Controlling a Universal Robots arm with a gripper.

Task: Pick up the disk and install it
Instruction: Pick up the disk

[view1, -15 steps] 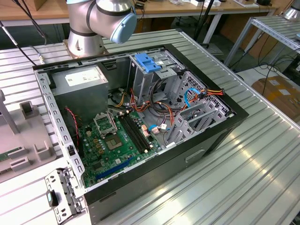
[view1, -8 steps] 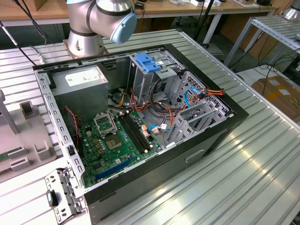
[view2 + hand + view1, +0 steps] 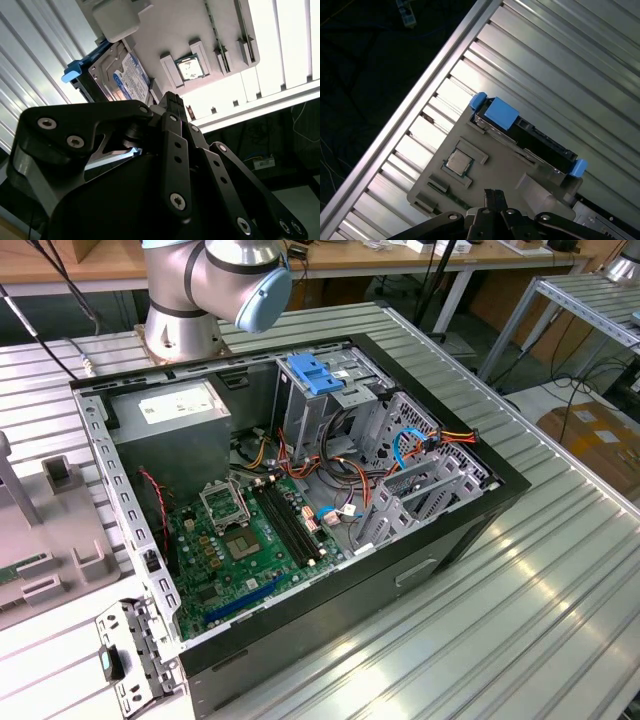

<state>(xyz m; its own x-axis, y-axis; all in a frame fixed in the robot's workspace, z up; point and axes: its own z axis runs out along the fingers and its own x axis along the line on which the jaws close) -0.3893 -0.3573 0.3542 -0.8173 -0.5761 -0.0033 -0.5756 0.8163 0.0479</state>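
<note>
An open computer case [image 3: 440,540] is lying on the ribbed metal table [image 3: 540,630], exposing a green motherboard [image 3: 235,550], a grey power supply [image 3: 170,430] and a light-blue bracket [image 3: 312,373]. At the exterior view's left a grey fixture tray [image 3: 60,530] is sitting; in the first wrist view it is carrying a small square chip [image 3: 458,161].

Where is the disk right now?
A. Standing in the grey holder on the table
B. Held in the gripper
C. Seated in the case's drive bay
A: in the first wrist view the disk stands on edge in the grey holder, apart from the gripper.
</note>
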